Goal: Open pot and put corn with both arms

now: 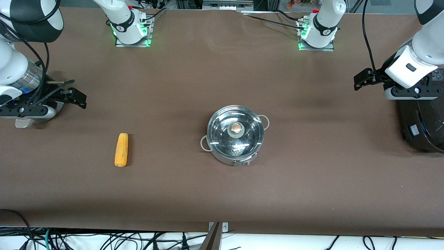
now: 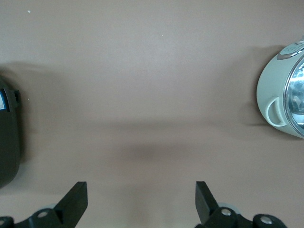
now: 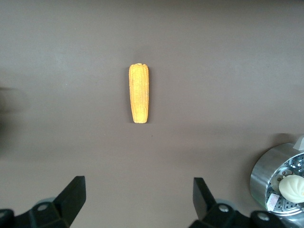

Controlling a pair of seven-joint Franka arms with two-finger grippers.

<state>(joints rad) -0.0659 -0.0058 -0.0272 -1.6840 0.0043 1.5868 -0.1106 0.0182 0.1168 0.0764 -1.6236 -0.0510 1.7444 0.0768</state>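
Note:
The shiny steel pot (image 1: 235, 139) stands mid-table with its glass lid on, copper knob (image 1: 236, 128) on top. Its rim and one loop handle show in the left wrist view (image 2: 280, 95). The yellow corn (image 1: 121, 150) lies flat on the table toward the right arm's end, and is in the right wrist view (image 3: 139, 93). My right gripper (image 1: 80, 98) (image 3: 137, 187) is open and empty, above the table by the corn. My left gripper (image 1: 359, 80) (image 2: 141, 190) is open and empty, above bare table at the left arm's end.
A large black rice cooker (image 1: 423, 128) (image 2: 7, 137) stands at the left arm's end, under that arm. A perforated steel steamer pot (image 3: 278, 183) with a pale bun (image 3: 290, 187) shows in the right wrist view. Brown table covering (image 1: 312, 173) lies around the pot.

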